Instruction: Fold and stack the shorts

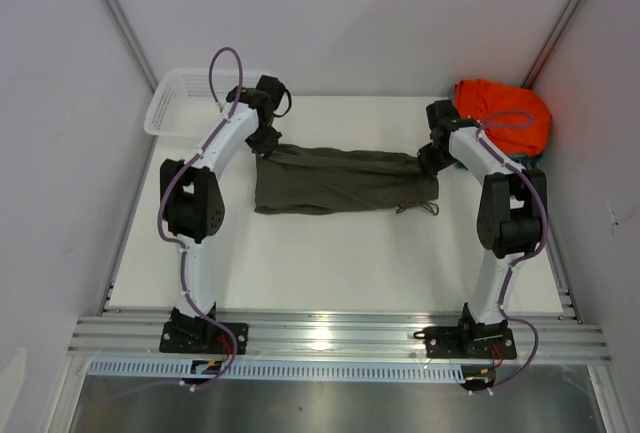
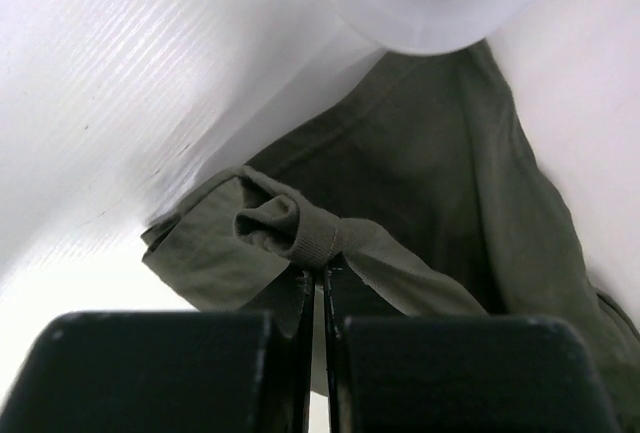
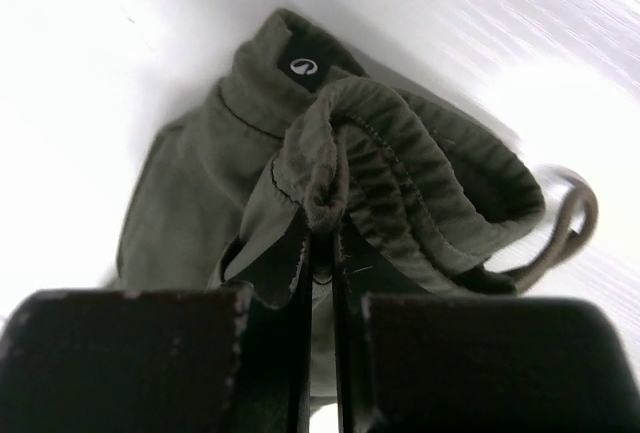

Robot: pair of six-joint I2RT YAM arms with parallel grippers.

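The olive-green shorts lie stretched across the middle of the white table, a thin drawstring trailing at their right end. My left gripper is shut on their upper left corner; the left wrist view shows a bunched hem fold pinched between the shut fingers. My right gripper is shut on the upper right corner, where the right wrist view shows the gathered elastic waistband caught at my right gripper's tips, and the cord loop hanging to the right.
A white plastic basket stands at the back left corner. Bright orange shorts are piled at the back right, over a bit of teal cloth. White walls close in the table on three sides.
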